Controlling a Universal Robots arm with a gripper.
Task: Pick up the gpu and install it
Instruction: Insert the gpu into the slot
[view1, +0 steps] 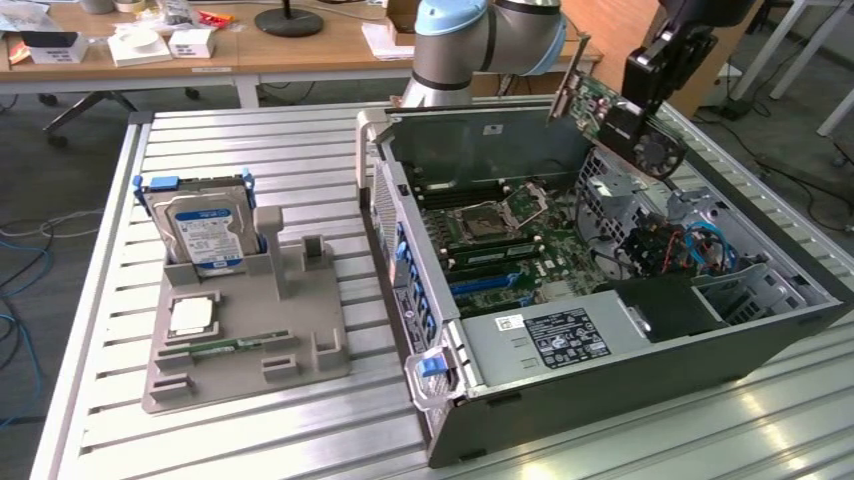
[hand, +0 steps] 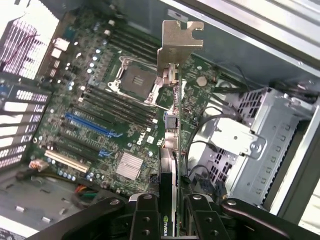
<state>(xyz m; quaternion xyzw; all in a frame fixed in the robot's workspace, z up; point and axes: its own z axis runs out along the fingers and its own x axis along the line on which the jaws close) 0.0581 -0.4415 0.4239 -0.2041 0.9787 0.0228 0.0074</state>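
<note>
The claw (view1: 641, 105) (hand: 169, 212) is pinching the gpu (view1: 597, 103) (hand: 170, 145) around its middle, its fingers (hand: 145, 220) pressed against both faces of the card. The gpu hangs in the air, tilted, above the open computer case (view1: 641, 370), over the case's far side, touching nothing but the claw. In the wrist view the card is seen edge-on, its silver bracket (hand: 179, 42) at one end and the motherboard (hand: 100, 115) well beneath it, with the bare processor socket (hand: 135, 80) and the blue slot (hand: 92, 127) showing. The case lies on its side on the slatted metal tabletop (view1: 267, 150), by the edge at the exterior view's right. Near the opposite edge sits a grey holder (view1: 314, 345) carrying an upright hard drive (view1: 203, 235) and a flat memory stick (view1: 240, 345).
</note>
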